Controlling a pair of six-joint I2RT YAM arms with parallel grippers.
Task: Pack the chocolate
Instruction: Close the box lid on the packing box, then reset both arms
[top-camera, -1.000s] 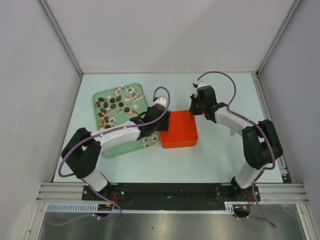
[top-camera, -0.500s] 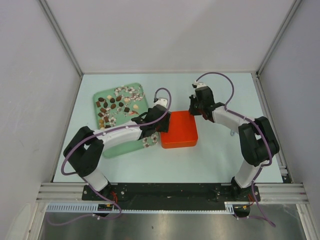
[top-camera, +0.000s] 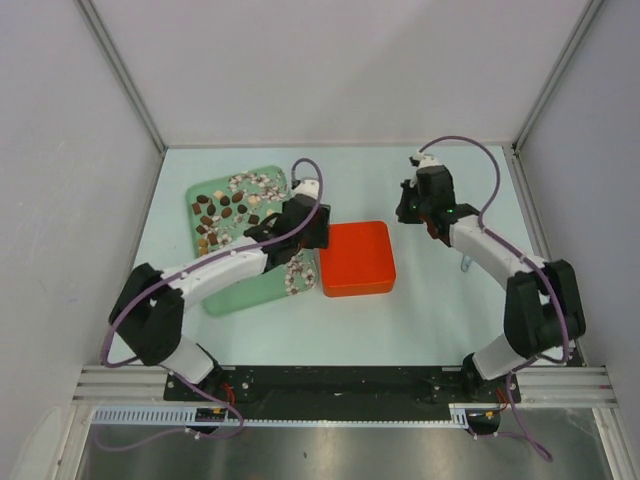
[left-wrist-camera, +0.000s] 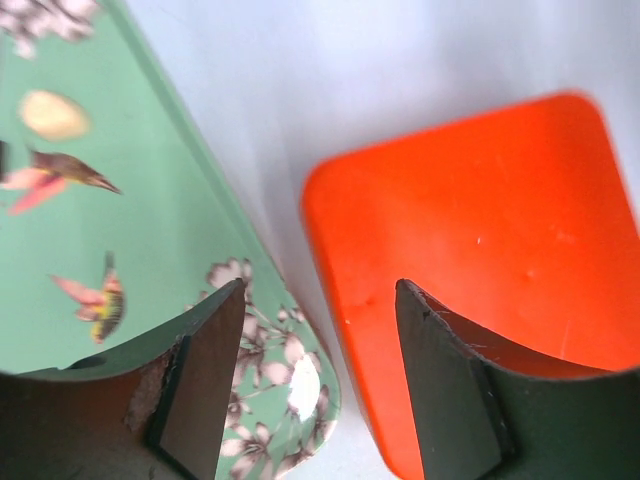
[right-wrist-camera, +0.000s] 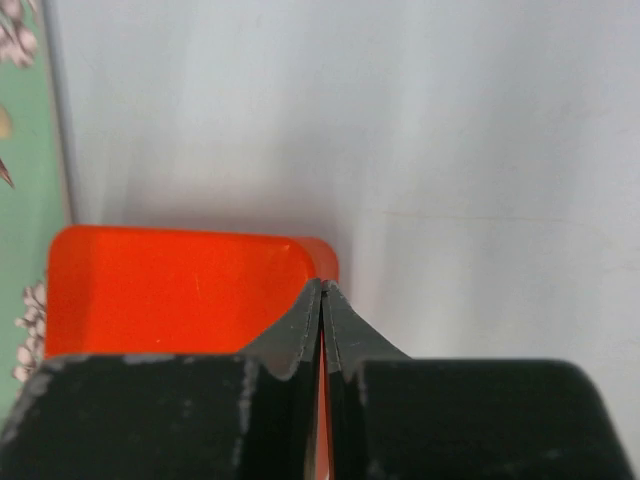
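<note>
The chocolate (top-camera: 225, 210) lies as several small brown and cream pieces at the far end of a green flowered tray (top-camera: 230, 295). One cream piece (left-wrist-camera: 52, 113) shows in the left wrist view. An orange square box (top-camera: 357, 258) sits closed just right of the tray. My left gripper (top-camera: 318, 228) is open and empty, hovering over the gap between the tray (left-wrist-camera: 150, 220) and the box (left-wrist-camera: 480, 220). My right gripper (top-camera: 408, 205) is shut and empty, above the table behind the box's far right corner (right-wrist-camera: 170, 290); its tips (right-wrist-camera: 322, 290) meet.
A small metal bracket (top-camera: 466, 265) lies on the table right of the box. White walls close in the back and both sides. The tray's edge (right-wrist-camera: 25, 200) shows at the left of the right wrist view.
My right gripper has pulled away from the box's far edge toward the right. My left gripper has shifted a little toward the back, off the box's left edge.
</note>
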